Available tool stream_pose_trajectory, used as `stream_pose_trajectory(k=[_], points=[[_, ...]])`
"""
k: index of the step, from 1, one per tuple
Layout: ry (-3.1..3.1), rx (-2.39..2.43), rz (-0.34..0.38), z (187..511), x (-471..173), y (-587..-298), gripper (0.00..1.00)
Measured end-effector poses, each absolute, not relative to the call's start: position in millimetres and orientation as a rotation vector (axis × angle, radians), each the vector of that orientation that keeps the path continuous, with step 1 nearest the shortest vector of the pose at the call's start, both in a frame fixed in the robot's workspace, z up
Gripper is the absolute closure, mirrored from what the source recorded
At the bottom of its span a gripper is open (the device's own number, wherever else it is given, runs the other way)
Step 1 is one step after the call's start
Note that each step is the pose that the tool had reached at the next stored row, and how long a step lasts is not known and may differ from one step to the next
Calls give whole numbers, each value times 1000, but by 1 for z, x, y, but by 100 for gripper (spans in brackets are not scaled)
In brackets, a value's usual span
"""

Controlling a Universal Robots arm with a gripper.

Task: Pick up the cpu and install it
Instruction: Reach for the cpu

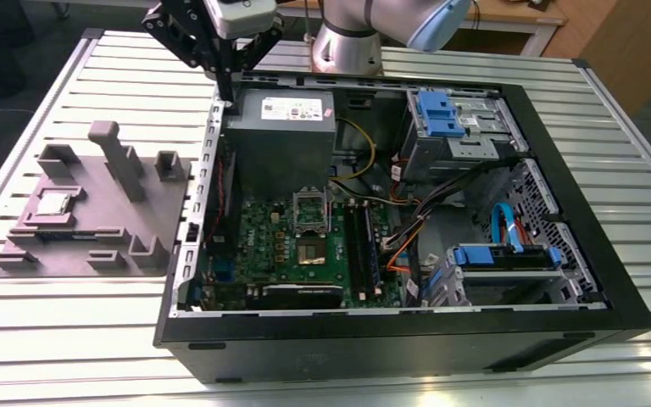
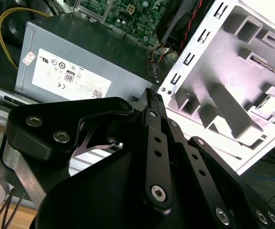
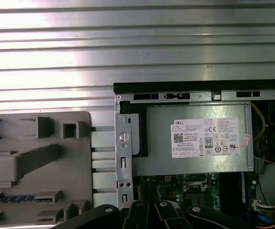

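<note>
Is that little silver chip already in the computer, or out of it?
Out. The cpu lies flat in the grey holder, at the exterior view's left, outside the computer case.

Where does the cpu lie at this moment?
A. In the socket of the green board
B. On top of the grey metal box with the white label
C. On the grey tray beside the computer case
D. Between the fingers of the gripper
C: in the exterior view the cpu lies on the grey tray, outside the computer case, and the gripper hangs far from it, over the case's corner.
</note>
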State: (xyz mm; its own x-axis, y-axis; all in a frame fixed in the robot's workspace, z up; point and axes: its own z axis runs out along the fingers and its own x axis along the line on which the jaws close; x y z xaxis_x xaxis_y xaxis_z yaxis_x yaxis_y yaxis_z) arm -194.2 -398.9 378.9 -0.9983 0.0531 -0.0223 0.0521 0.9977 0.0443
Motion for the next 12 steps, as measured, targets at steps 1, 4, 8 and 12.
stream_pose_trajectory(k=[1,4,8,12], points=[[3116,82,68,379,-194,-399,90],[3116,82,68,379,-195,-399,90],[3116,82,68,379,-196,-399,90],[3116,82,68,379,-197,-399,90]])
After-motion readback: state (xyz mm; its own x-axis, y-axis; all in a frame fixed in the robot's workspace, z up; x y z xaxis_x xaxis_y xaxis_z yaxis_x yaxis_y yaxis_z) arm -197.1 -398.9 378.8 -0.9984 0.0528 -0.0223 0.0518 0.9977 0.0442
